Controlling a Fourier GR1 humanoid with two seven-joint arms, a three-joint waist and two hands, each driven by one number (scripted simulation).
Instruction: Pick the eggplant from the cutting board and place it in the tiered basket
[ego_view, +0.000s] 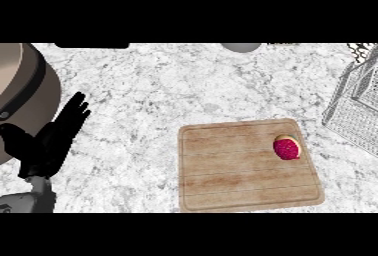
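Left robot hand: we find it at 9 o'clock of the view, fingers straight and spread apart, tips toward 1 o'clock, holding nothing.
Eggplant: we see it lying on the board near its 2 o'clock corner, red-purple, with a pale end toward 12 o'clock.
Cutting board: wooden, flat on the worktop, at 5 o'clock of the view.
Tiered basket: wire mesh, at 3 o'clock, apart from the board.
Round vessel: we note it at 10 o'clock, beside the hand.
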